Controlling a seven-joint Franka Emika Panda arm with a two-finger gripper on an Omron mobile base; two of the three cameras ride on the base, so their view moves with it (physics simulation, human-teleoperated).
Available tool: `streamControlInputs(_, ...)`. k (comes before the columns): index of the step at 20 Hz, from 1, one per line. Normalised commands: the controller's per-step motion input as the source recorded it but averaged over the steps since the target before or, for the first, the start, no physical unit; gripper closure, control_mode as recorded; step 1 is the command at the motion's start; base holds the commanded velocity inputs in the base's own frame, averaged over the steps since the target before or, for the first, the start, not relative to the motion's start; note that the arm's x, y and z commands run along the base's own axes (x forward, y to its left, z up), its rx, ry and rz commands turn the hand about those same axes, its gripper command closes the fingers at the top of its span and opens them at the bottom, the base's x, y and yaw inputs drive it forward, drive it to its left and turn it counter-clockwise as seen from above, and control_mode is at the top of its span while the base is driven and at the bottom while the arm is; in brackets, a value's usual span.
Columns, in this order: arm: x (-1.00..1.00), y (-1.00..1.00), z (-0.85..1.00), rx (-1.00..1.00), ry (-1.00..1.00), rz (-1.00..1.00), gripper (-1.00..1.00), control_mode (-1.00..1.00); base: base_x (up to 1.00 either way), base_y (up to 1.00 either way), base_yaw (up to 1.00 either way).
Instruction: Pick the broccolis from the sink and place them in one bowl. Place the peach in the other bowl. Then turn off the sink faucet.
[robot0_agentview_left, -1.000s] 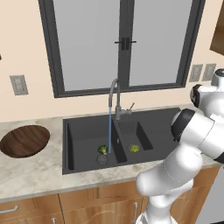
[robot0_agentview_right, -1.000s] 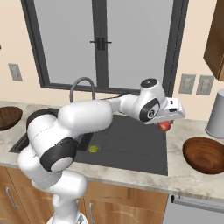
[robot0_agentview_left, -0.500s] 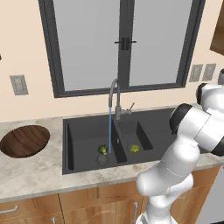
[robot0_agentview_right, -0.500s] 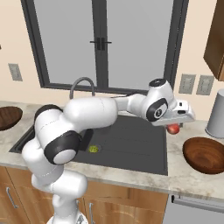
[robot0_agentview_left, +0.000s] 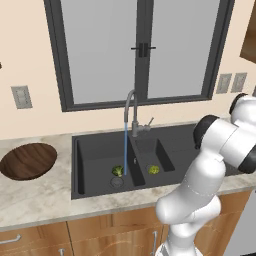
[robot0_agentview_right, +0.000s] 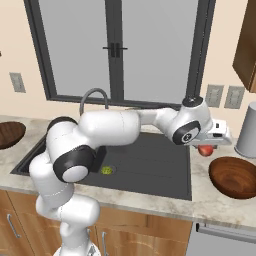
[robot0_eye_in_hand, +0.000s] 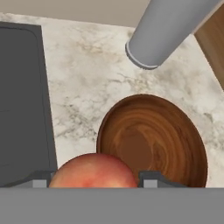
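Left on the marble desk (robot0_agentview_left: 35, 195), a brown wooden bowl (robot0_agentview_left: 27, 161). Mid-frame, in the black sink (robot0_agentview_left: 95, 150), two broccolis (robot0_agentview_left: 118, 171) — one near the drain under the running faucet (robot0_agentview_left: 131, 114), one (robot0_agentview_left: 153, 170) in the neighbouring basin. Further right, claw (robot0_agentview_right: 206, 148) clamped on the peach (robot0_agentview_right: 205, 150) — poised over the desk just left of the second bowl (robot0_agentview_right: 235, 176), grey canister (robot0_agentview_right: 247, 131) behind.

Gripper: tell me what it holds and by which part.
The gripper holds the peach, one finger on each side of its round body, above the counter beside the bowl.
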Motion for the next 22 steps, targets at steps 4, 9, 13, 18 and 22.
streamControlInputs(4,-0.04,-0.29,0.00,0.03,-0.05,-0.02,1.00,-1.00,0.00,0.00,0.00)
streamControlInputs(9,0.00,-0.30,0.00,0.00,0.00,-0.03,1.00,-1.00,0.00,0.00,0.00)
streamControlInputs(13,0.00,-0.28,0.00,0.00,0.00,-0.01,1.00,-1.00,0.00,0.00,0.00)
streamControlInputs(18,-0.01,-0.38,-0.11,0.03,-0.01,0.00,1.00,-1.00,0.00,0.00,0.00)
streamControlInputs(22,-0.01,-0.29,-0.24,0.03,-0.07,0.00,1.00,-1.00,0.00,0.00,0.00)
